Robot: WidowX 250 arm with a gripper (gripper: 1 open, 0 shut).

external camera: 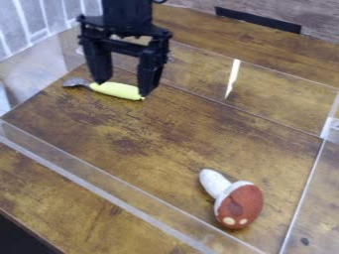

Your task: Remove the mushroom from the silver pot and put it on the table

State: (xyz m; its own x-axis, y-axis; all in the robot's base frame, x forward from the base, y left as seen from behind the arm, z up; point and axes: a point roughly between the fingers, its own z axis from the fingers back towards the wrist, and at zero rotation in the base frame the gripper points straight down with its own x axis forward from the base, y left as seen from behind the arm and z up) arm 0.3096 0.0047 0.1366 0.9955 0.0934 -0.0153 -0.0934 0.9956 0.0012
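The mushroom [233, 198] lies on its side on the brown wooden table [159, 139], near the front right, white stem toward the back left and red-brown cap toward the front. My gripper [125, 83] hangs open at the back left, pointing down, its two black fingers [95, 69] spread wide with nothing between them. It is far from the mushroom. No silver pot is in view.
A slim yellow banana-like piece [117, 90] lies on the table just below my gripper. Clear acrylic strips [119, 193] cross the table near the front and stand upright at the right [233, 77]. A dark bar [259, 17] sits at the back edge.
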